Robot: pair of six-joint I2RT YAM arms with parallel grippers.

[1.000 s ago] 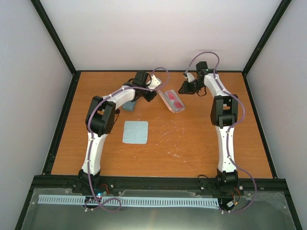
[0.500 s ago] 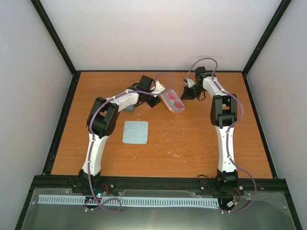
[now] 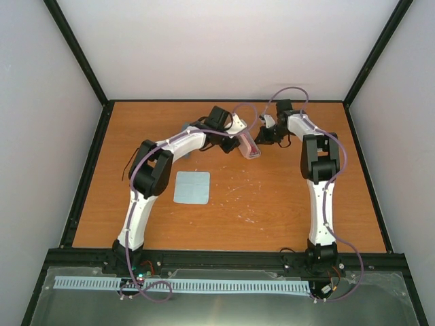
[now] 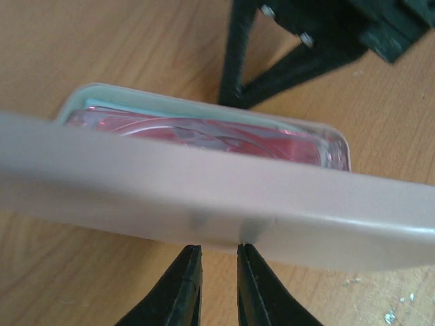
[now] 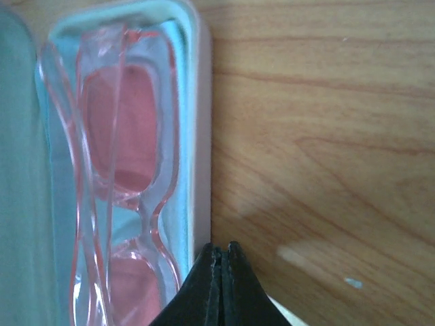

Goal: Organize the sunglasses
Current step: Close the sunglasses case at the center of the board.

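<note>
Left fingers (image 4: 185,288) swung right, tipping case lid (image 4: 204,197) over pink-red sunglasses (image 5: 126,136); nearly together, unclamped. Right fingers (image 5: 238,285) together at the rim (image 5: 202,102). Frame light, brittle: grip the case (image 3: 249,147).

Overhead view from behind; both wrist views close on pink case (image 4: 204,204)

You get the pink case lid (image 4: 204,197) blurred across the left wrist view, covering most of the pink-red sunglasses (image 4: 204,132); the right wrist view cuts their frame off at its bottom edge.
</note>
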